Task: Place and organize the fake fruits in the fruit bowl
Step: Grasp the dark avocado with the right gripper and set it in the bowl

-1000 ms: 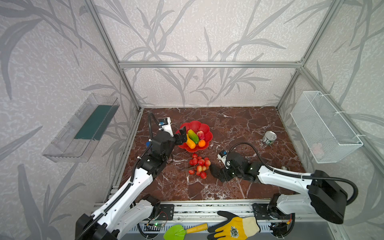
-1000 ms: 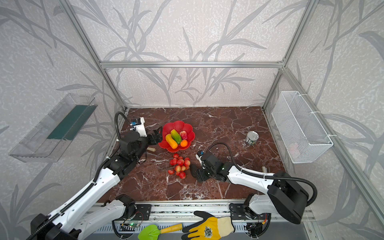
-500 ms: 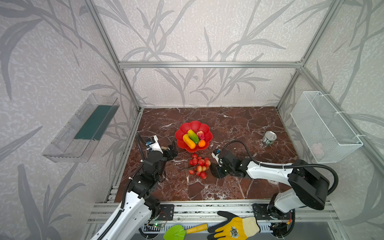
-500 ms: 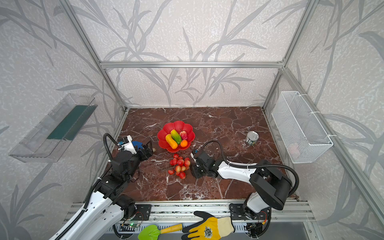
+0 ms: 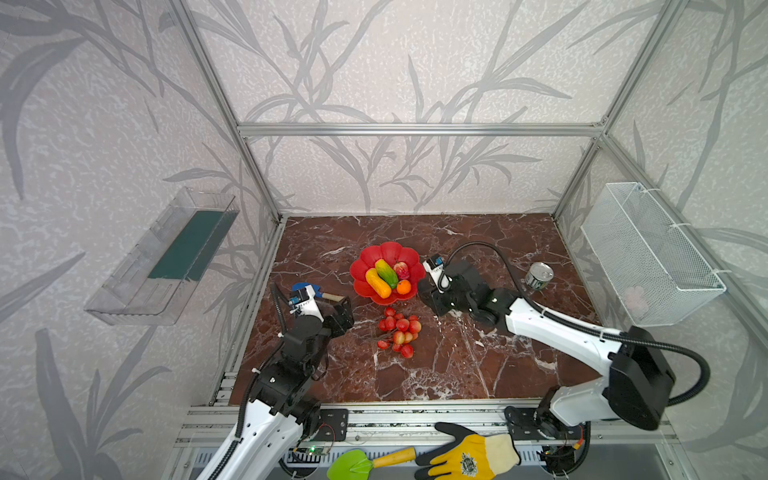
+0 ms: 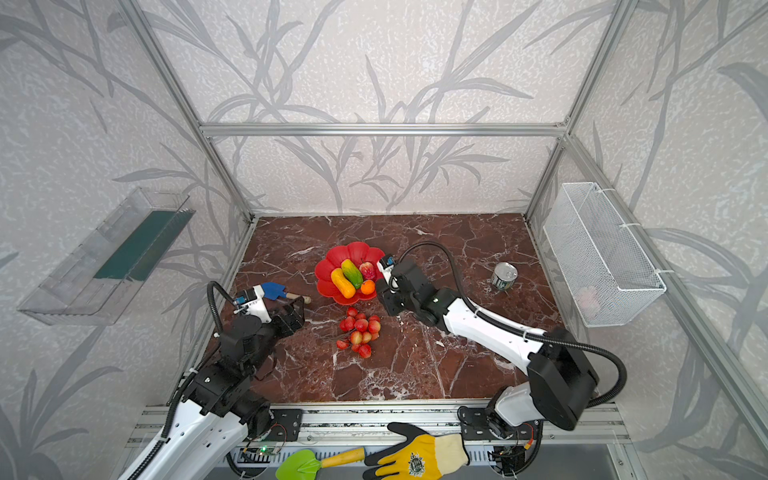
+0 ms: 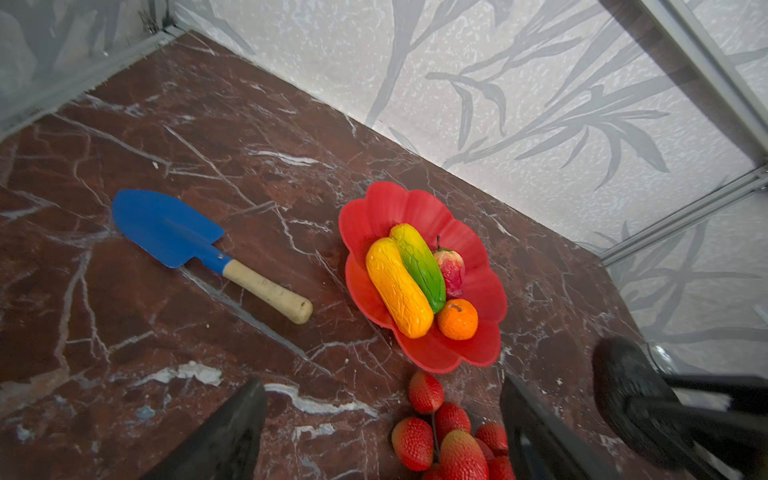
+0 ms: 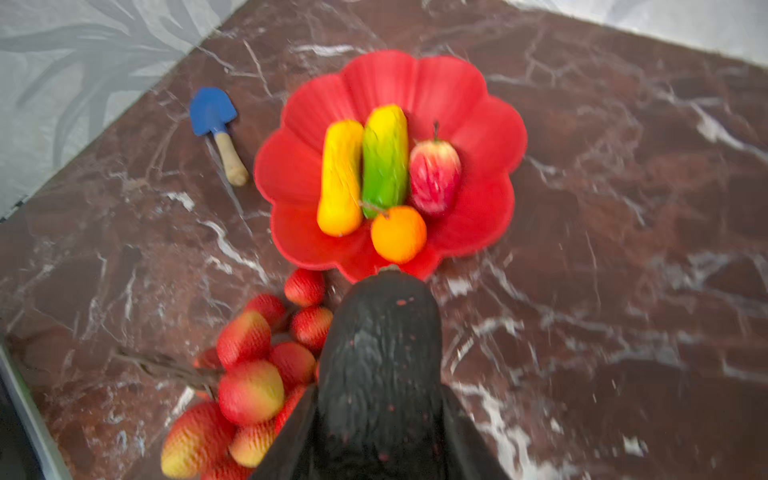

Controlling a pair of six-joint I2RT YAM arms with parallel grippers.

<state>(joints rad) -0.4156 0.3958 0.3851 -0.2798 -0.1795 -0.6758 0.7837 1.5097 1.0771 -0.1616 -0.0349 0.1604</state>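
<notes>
Dark avocado (image 8: 380, 374) clamped in right pincer (image 8: 380, 436) beside fruit bowl (image 8: 494, 124), left pincer (image 7: 374, 436) wide open, empty

Both arms wear glossy white shells over chunky black joints. A black corrugated cable loops off the right arm (image 5: 557, 332) and another curls up behind the left arm (image 5: 266, 415). Each wrist carries a small white camera block with a blue tag. Thin black bands ring the white links.
</notes>
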